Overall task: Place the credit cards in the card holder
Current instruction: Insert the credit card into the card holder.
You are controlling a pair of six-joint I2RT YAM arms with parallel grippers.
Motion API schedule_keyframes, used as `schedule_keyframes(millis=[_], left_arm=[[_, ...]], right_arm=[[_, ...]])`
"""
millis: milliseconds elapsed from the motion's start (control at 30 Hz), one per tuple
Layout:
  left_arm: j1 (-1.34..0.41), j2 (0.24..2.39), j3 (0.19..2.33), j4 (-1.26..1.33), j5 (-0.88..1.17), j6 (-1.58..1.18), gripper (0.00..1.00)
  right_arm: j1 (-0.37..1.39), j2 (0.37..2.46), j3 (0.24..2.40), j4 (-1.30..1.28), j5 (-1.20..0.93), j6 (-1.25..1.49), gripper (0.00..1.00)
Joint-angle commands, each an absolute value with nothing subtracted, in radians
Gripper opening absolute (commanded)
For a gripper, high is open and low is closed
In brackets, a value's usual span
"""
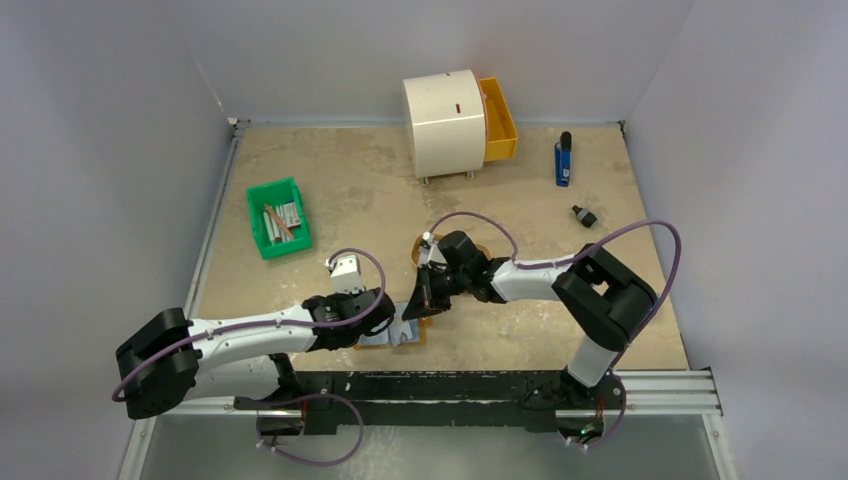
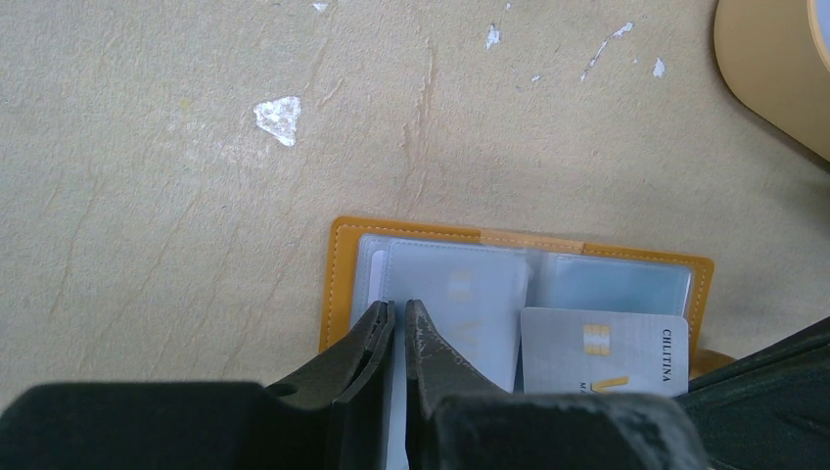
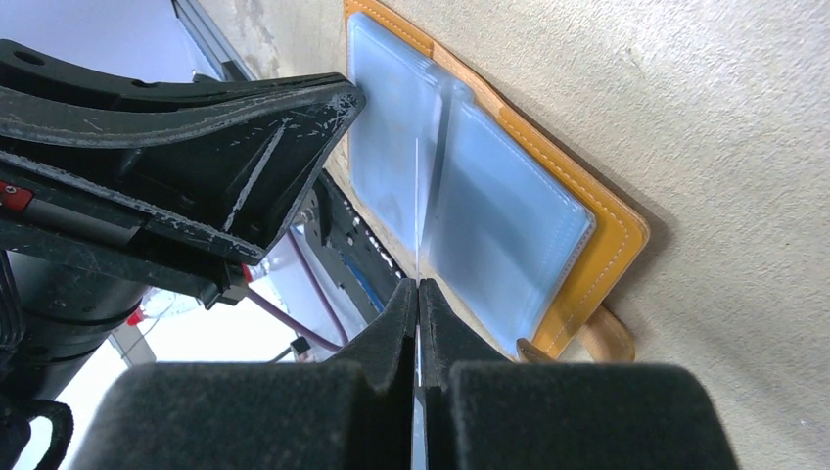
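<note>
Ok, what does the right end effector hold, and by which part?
The right end effector pinches a thin pale sheet, edge-on above the open orange-tan leather card holder, by its near edge. Plastic sleeve or card: unclear.

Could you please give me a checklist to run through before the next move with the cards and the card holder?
1. card holder open and lying flat: ok.
2. Loose credit card inside a sleeve: not ok; its printed face shows uncovered on the right half.
3. left hand grip: cannot tell; fingers nearly together over the holder's left half.
4. right hand grip: ok; shut on a thin sheet seen edge-on, card or sleeve leaf unclear.
5. tan tray clear of the card holder: ok, apart.
</note>
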State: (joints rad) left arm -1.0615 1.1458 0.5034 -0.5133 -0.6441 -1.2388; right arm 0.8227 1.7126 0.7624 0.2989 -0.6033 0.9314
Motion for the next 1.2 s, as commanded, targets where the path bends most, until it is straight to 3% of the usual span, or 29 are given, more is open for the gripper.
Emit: schedule_keyframes(millis=[0, 1167], left_arm=[[-1.061, 1.129, 0.498, -0.520, -0.661, -1.259, 0.08], [-1.060, 1.122, 0.495, -0.524, -0.660, -1.264, 0.08]], right_arm=[[0.824, 1.716, 0.761, 0.324, -0.634, 0.940, 0.00], [0.825, 1.757, 0.759, 0.323, -0.635, 0.953, 0.00]])
